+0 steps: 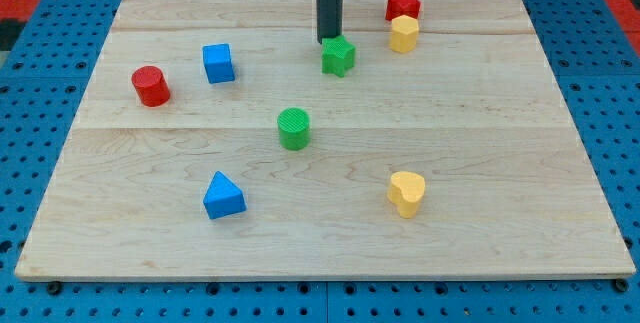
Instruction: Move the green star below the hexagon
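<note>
The green star (339,56) lies near the top middle of the wooden board (480,113). The yellow hexagon (403,34) stands to its upper right, with a red star (403,5) touching it just above. My tip (329,40) is at the green star's upper left edge, touching or almost touching it. The rod rises straight up out of the view's top.
A green cylinder (294,128) sits mid-board below the star. A blue cube (218,63) and a red cylinder (151,85) are at the left. A blue triangle (223,196) is at the lower left and a yellow heart (406,193) at the lower right.
</note>
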### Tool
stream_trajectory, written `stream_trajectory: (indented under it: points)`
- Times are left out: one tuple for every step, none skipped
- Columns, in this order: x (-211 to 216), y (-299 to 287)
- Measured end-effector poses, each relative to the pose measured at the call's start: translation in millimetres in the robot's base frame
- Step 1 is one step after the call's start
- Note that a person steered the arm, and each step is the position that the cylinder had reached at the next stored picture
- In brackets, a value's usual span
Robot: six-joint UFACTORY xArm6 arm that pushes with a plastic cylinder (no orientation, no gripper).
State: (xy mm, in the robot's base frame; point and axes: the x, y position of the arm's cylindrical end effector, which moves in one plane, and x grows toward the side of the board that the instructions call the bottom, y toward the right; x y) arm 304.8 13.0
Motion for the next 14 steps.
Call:
stream_trajectory:
  points:
    - [11.7, -56.8]
    - [41.8, -68.1]
    - [47.0, -23.2]
    - [44.4, -39.8]
    - [43.3, -43.1]
    - [34.7, -22.9]
    - [32.6, 16.6]
    - [43.6, 21.4]
    - [45.0, 28.5]
    - [45.0, 51.1]
    - [45.0, 73.5]
    - [99.1, 36.3]
    - [154.2, 27.9]
    - [171.8, -78.2]
